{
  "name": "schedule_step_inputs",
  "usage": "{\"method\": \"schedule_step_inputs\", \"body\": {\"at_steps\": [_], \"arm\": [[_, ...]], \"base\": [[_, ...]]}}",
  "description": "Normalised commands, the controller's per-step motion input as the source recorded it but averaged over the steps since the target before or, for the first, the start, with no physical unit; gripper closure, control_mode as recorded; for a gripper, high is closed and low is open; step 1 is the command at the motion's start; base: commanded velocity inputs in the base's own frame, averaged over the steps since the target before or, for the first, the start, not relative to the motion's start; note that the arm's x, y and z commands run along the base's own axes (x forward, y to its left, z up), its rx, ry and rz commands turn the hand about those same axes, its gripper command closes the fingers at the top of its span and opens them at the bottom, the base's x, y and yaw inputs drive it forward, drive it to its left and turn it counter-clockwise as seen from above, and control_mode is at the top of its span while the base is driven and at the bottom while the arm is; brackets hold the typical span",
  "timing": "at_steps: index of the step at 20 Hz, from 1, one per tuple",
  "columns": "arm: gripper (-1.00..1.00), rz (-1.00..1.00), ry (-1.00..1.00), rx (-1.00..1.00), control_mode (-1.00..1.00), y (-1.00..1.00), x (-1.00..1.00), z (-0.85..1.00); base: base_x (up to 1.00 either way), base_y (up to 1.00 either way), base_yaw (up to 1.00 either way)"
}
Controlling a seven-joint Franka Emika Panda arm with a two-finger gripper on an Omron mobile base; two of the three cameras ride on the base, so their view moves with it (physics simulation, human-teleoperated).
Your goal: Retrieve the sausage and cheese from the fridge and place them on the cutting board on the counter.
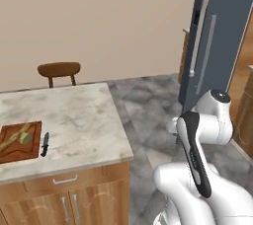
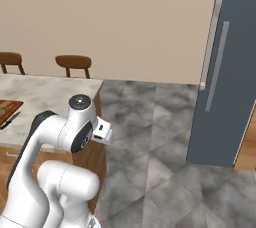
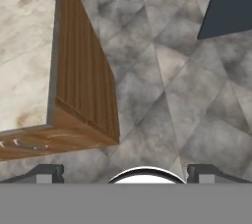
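The cutting board is a reddish-brown wooden board on the counter at the far left. A small pale yellow-olive piece lies on it; it is too small to tell whether it is the cheese. The sausage is out of view. The dark slate-grey fridge stands at the right, its tall door reaching the floor. My gripper points down at the floor beside the counter's corner. Its fingertips stand wide apart, open and empty.
A small black-handled knife lies just right of the board. Wooden chairs stand behind the counter by the beige wall. Grey tiled floor spreads between the counter and the fridge. Light wood cabinets sit under the counter.
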Motion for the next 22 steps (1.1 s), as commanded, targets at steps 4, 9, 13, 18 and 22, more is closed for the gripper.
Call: {"method": "schedule_step_inputs", "body": {"at_steps": [4, 9, 13, 18, 22], "arm": [[-1.00, 0.00, 0.00, 0.00, 1.00, 0.00, 0.00, 0.00], [-1.00, 0.00, 0.00, 0.00, 1.00, 0.00, 0.00, 0.00], [-1.00, 0.00, 0.00, 0.00, 1.00, 0.00, 0.00, 0.00], [-1.00, 0.00, 0.00, 0.00, 1.00, 0.00, 0.00, 0.00], [-1.00, 0.00, 0.00, 0.00, 1.00, 0.00, 0.00, 0.00]], "base": [[0.62, -0.47, 0.09], [0.72, -0.33, 0.16], [0.79, -0.30, 0.14], [0.86, -0.29, 0.08], [0.68, -0.48, 0.00]]}}
